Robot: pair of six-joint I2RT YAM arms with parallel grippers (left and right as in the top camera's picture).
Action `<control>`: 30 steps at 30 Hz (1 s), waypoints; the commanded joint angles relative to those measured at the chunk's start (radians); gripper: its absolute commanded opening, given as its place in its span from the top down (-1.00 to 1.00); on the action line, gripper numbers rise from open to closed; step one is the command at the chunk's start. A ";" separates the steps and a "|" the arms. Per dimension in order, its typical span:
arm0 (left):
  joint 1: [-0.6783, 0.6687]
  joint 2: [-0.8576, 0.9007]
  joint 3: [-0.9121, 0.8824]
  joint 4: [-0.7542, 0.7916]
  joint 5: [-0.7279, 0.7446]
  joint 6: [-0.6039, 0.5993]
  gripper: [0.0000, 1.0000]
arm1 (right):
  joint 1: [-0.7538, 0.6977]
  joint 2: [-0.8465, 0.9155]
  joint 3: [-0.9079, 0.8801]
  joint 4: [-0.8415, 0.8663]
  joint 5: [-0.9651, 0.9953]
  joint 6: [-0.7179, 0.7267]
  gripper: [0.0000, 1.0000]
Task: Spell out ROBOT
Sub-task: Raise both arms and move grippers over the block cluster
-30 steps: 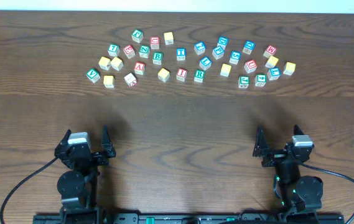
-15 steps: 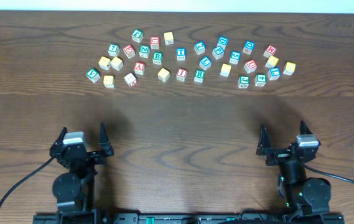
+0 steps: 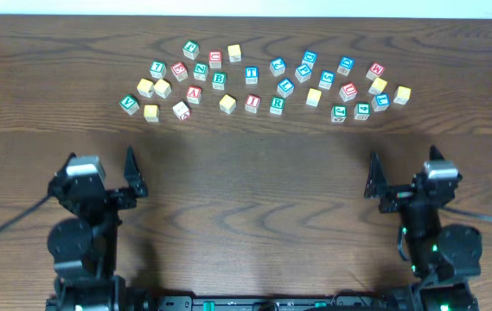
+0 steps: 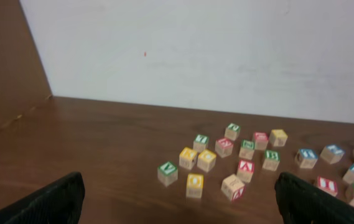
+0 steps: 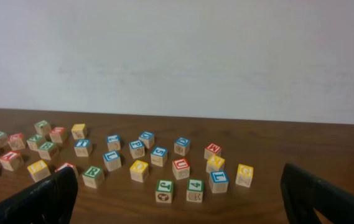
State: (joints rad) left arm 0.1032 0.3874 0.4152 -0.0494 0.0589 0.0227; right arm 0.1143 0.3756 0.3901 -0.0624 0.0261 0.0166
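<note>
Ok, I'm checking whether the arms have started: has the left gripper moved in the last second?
Yes. Overhead, the left gripper has gone forward, closer to the leftmost green cube, and a little leftward; the cube itself has not moved.

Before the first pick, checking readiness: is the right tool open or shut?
Open: the right tool has its black fingers far apart in the wrist view's corners, holding nothing.

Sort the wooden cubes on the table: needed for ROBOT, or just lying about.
Needed: green-lettered R wooden cube; green-lettered B wooden cube; blue-lettered T wooden cube; yellow-faced wooden cubes as Os, letters unreadable.
Lying about: red-lettered A wooden cube; red-lettered I wooden cube; green-lettered V wooden cube.
</note>
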 commanded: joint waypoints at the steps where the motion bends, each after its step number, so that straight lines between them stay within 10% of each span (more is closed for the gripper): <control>1: 0.005 0.111 0.114 -0.008 0.055 -0.009 -0.93 | -0.006 0.097 0.094 -0.018 0.002 -0.015 -0.98; 30: 0.005 1.074 1.244 -0.910 0.177 -0.008 -0.93 | -0.115 1.060 1.154 -0.838 -0.272 -0.014 -0.99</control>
State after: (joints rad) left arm 0.1032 1.3872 1.5658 -0.9127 0.2256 0.0223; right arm 0.0227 1.3712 1.4616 -0.8642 -0.1913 0.0128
